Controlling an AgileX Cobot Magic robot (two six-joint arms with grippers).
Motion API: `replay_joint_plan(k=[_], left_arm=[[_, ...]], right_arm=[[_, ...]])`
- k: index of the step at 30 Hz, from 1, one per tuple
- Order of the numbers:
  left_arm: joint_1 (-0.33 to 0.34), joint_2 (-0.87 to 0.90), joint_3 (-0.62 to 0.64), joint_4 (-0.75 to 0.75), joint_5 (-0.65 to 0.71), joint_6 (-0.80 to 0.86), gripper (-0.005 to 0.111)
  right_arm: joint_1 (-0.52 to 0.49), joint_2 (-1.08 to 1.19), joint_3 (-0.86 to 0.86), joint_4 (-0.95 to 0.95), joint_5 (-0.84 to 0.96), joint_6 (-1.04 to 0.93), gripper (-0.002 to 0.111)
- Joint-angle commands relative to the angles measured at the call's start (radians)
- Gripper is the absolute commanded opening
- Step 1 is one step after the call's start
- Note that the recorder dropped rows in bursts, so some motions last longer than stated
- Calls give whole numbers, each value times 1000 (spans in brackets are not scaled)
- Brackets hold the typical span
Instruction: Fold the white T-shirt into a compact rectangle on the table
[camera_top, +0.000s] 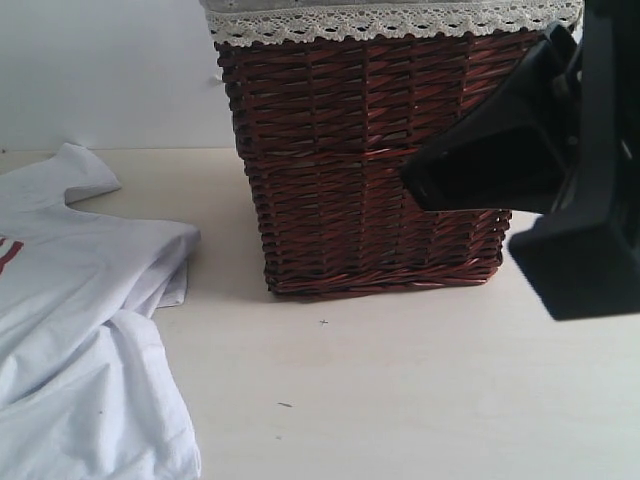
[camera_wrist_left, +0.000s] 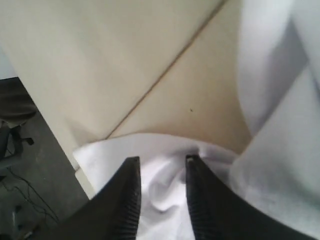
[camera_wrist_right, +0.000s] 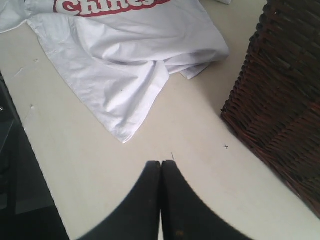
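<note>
Exterior view: white T-shirt (camera_top: 80, 330) lies rumpled on the left side of the desk (camera_top: 400, 400), one sleeve spread toward the back, body lapped loosely over itself. Not a rectangle yet.
Basket: brown wicker basket (camera_top: 370, 160) with lace-trimmed lining (camera_top: 390, 20) stands upright on the desk, near the shirt's edge but apart from it. No part in the fold; just an obstacle on that side.
Left end effector (camera_wrist_left: 162, 159): jaws a little apart, a bunched fold of the shirt in the gap. The cloth looks loose, not pinched. Sits low at the shirt's edge close to the desk's rim, floor showing beyond.
Why there: probably because an edge or hem is the only place where thin flat cloth can be caught and carried over.
Right end effector (camera_wrist_right: 161, 164): fingers pressed together, nothing in them. Hovers over bare desk between the shirt's nearest corner and the basket. Shows as a big black blur in the exterior view.
Why there: likely parked clear of the cloth so as not to drag it.
Shirt face: red lettering (camera_wrist_right: 110, 5) faces up, fabric below it creased and doubled.
Progress (judgement): early, folds rough and uneven.
Next need (judgement): flatten layers, square the edges.
Risk: cloth near the rim may slide off.
</note>
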Motion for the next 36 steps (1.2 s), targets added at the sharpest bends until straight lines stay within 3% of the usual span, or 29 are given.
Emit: replay_joint_plan(k=[1,6,9,11,14,19,23,25,27,29,34,36], left_arm=[[18,-19,-28,-38,13,-44,32],[42,-44,-27,-160,-8,-15,32],[5,-119,-22,-304,-118,94,30],[-35,-175,-6,-410,-222,231,21],[-119,-249,17,-577,-328,449,0],[-298,-314,36,-860,-416,757,0],[-511,-315,36,-1135,-467,1111,0],[-601,-305,36,-1252,-510,1202,0],[-689,-292,33,-1317,-584,1242,3],[-761,-265,12,-1321,-614,1247,15],[-869,-179,-52,-1287,-607,1254,57],[-892,-138,-74,-1248,-599,1254,61]], right_arm=[[-4,-8,5,1,-9,-6,0],[-4,-8,5,1,-2,-6,0],[-4,-8,5,-1,-2,-6,0],[-4,-8,5,-3,-2,-6,0],[-4,-8,5,-7,-6,-6,0],[-4,-8,5,-7,-6,-6,0],[-4,-8,5,-7,-6,-6,0],[-4,-8,5,-7,-6,-6,0],[-4,-8,5,-9,-6,-6,0],[-4,-8,5,-9,-8,-6,0],[-4,-8,5,-9,-10,-6,0],[-4,-8,5,-9,-10,-6,0]])
